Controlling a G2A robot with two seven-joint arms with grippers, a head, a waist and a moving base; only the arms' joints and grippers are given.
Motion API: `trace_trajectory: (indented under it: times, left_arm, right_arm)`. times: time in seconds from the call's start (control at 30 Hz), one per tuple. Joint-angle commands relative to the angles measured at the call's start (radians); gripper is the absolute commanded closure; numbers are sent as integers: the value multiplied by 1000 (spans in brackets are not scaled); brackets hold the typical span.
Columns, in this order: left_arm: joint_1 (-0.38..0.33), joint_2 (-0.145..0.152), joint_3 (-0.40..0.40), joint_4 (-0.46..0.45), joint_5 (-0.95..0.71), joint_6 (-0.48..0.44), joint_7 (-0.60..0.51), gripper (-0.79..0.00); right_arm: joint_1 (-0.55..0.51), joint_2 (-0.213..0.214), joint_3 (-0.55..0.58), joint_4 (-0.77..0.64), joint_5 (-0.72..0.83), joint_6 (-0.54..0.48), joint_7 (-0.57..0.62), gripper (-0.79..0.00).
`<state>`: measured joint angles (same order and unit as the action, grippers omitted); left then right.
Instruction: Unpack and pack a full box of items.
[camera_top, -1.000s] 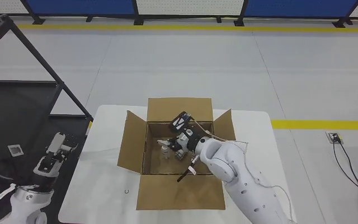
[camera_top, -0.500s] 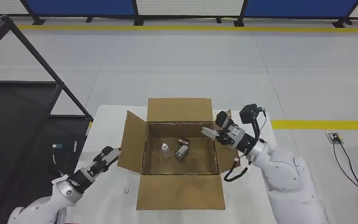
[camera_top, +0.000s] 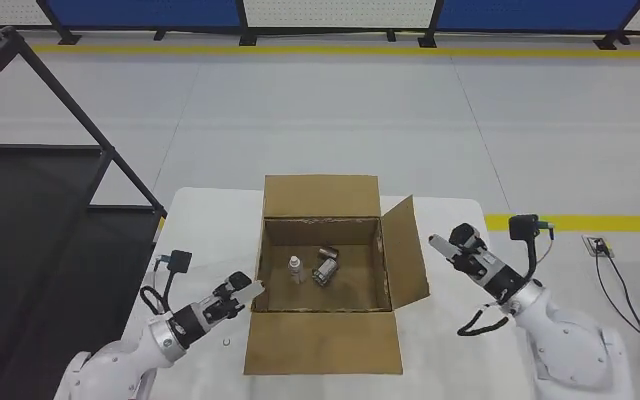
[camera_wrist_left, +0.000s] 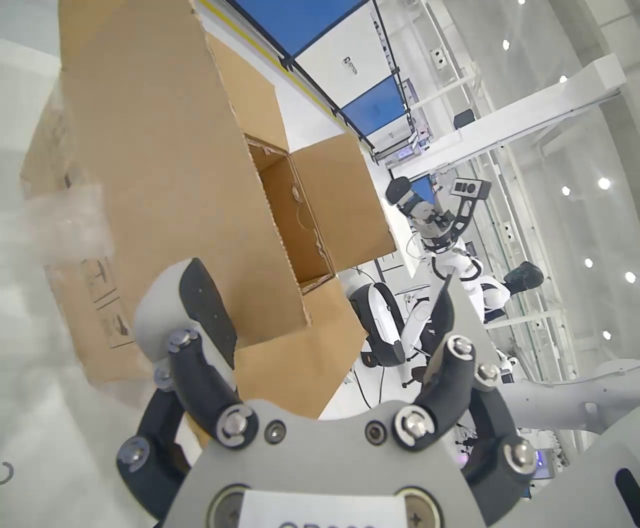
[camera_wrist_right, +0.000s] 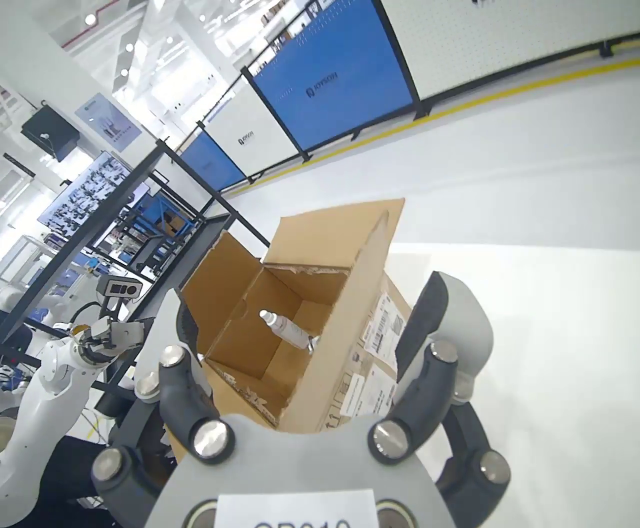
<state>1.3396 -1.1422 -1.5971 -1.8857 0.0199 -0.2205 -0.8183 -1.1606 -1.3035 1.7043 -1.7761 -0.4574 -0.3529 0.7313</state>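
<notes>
The open cardboard box (camera_top: 322, 345) stands mid-table, its left flap upright and its right flap (camera_top: 404, 262) leaning outward. On its floor stand a small white bottle (camera_top: 295, 268) and, beside it, a dark silvery item (camera_top: 325, 268). My left gripper (camera_top: 243, 287) is open, just outside the box's left wall (camera_wrist_left: 165, 165), nothing between its fingers (camera_wrist_left: 205, 305). My right gripper (camera_top: 450, 247) is open to the right of the right flap, clear of it. From the right wrist, the bottle (camera_wrist_right: 282, 327) shows inside the box past the open gripper (camera_wrist_right: 312, 325).
The white table (camera_top: 200, 230) has bare room on both sides of the box. A small ring-shaped bit (camera_top: 227, 343) lies near the front left. A black metal rack (camera_top: 60, 200) stands off the table's left edge.
My right arm has come out of the box and swung right, beyond the right flap. My left arm has come in to the box's left side. The left flap, splayed before, now stands up.
</notes>
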Motion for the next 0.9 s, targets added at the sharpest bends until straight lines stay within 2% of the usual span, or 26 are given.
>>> trace_trajectory:
  times: [0.0, 0.23, 0.43, 0.63, 0.87]
  left_arm:
    - [-34, -1, 32, 33, 10, 8, 6, -785]
    - [-123, -6, 130, 138, 22, 46, 14, -785]
    - [-167, -10, 188, 189, 23, 55, 23, -785]
    - [-182, -12, 226, 202, 28, 54, 31, -785]
    - [-177, -9, 241, 201, 33, 49, 34, -785]
  right_arm:
    - [36, 5, -17, 52, 21, -8, 57, -785]
    - [114, 16, -85, 176, 144, -130, 135, -785]
    - [175, 24, -161, 247, 269, -245, 241, -785]
    - [268, 25, -264, 349, 305, -253, 304, -785]
    - [366, 17, -376, 481, 290, -240, 292, -785]
